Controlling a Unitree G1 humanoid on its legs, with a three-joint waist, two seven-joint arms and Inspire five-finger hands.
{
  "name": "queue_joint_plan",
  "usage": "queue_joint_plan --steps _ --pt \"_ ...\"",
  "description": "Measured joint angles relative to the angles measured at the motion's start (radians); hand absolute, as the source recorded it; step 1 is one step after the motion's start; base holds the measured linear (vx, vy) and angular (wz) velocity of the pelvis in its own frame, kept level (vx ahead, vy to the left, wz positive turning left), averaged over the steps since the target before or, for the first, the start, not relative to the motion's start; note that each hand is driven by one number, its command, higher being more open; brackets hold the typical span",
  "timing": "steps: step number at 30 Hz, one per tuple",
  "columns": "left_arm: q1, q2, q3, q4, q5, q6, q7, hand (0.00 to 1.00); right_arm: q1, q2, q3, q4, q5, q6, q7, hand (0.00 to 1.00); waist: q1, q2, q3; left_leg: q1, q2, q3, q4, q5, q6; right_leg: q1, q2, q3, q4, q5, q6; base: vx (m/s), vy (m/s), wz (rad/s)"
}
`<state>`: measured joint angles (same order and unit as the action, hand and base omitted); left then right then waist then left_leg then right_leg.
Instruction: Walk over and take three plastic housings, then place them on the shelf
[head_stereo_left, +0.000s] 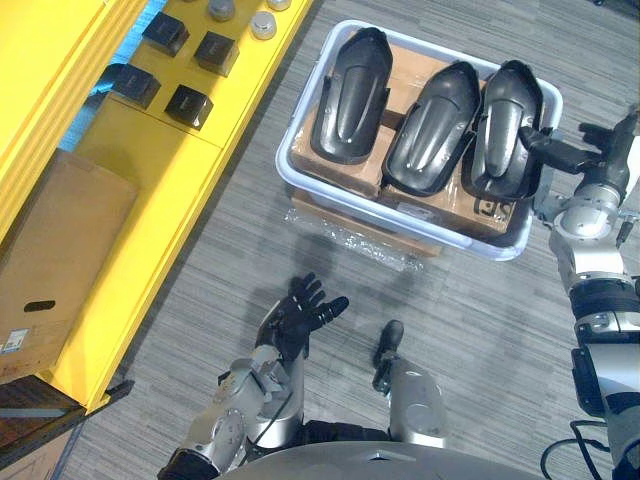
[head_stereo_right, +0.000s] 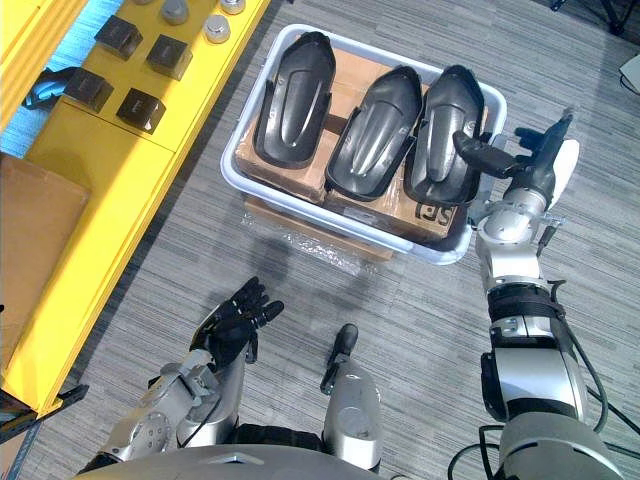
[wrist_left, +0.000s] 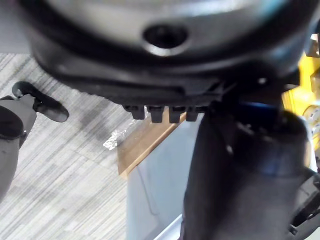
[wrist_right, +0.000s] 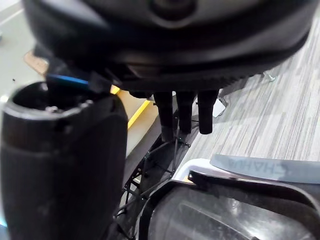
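Nothing is moved yet: three glossy black plastic housings (head_stereo_left: 432, 128) lie side by side in the pale plastic tub (head_stereo_left: 290, 160), none on the yellow shelf (head_stereo_left: 150, 200). The right hand (head_stereo_right: 535, 165) hovers at the rightmost housing (head_stereo_left: 500, 130), fingers straight, holding nothing. The left hand (head_stereo_left: 300, 312) hangs low, fingers spread.

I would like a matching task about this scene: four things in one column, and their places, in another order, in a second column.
Things:
1. plastic housings
2. small black boxes
3. left hand
4. right hand

Places:
a. on the yellow shelf
b. over the floor, fingers spread
c. side by side in the pale bin
d. at the bin's right edge, by the rightmost housing

Pairs: 1-c, 2-a, 3-b, 4-d
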<state>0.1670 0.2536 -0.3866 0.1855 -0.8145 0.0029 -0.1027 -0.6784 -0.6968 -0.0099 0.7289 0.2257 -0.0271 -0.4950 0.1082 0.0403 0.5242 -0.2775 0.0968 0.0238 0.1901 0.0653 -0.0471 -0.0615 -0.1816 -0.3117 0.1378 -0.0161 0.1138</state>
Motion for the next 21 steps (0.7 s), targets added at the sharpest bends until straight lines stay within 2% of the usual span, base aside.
queue_joint_plan --steps 9,12,14,16,17,21 --pt "0.0 0.001 0.014 0.003 0.001 0.0 0.006 1.0 -0.008 0.003 -0.065 0.065 0.015 -0.006 0.025 1.0 0.003 -0.012 -0.009 -0.02 0.003 -0.008 0.076 -0.03 0.008 0.028 0.009 -0.012 0.004 -0.003 -0.001 -0.02 0.021 0.05" --pt "-0.002 0.0 0.02 0.035 0.0 -0.004 0.008 1.0 -0.063 0.0 -0.061 0.173 0.014 0.046 0.025 1.0 0.012 -0.015 -0.025 -0.073 0.005 -0.013 0.107 -0.045 0.014 -0.012 0.01 -0.013 0.013 -0.006 -0.005 -0.08 0.042 0.0" --pt "-0.021 -0.001 0.022 0.049 -0.004 -0.023 0.01 1.0 -0.137 -0.021 -0.055 0.264 0.015 0.107 0.021 1.0 0.018 -0.007 -0.032 -0.135 0.002 -0.02 0.139 -0.044 0.015 -0.061 0.009 -0.013 0.022 0.001 0.003 -0.07 0.068 0.03" --pt "-0.037 -0.007 0.021 0.063 -0.005 -0.028 0.01 1.0 -0.16 -0.041 -0.04 0.292 0.015 0.127 0.021 1.0 0.023 0.001 -0.036 -0.158 0.002 -0.023 0.155 -0.043 0.022 -0.079 0.007 -0.013 0.028 0.007 0.011 -0.04 0.047 0.04" --pt "-0.051 -0.014 0.022 0.082 -0.01 -0.029 0.01 1.0 -0.183 -0.061 -0.015 0.301 0.013 0.155 0.021 1.0 0.026 0.011 -0.041 -0.177 0.001 -0.028 0.165 -0.044 0.025 -0.095 0.002 -0.014 0.041 0.008 0.011 -0.02 0.034 0.09" --pt "-0.068 -0.047 0.02 0.109 -0.014 -0.046 0.009 1.0 -0.286 -0.152 0.079 0.331 -0.025 0.199 0.024 1.0 0.032 0.057 -0.049 -0.233 -0.01 -0.034 0.192 -0.044 0.037 -0.153 -0.013 -0.016 0.081 0.007 0.013 -0.03 0.046 0.05"
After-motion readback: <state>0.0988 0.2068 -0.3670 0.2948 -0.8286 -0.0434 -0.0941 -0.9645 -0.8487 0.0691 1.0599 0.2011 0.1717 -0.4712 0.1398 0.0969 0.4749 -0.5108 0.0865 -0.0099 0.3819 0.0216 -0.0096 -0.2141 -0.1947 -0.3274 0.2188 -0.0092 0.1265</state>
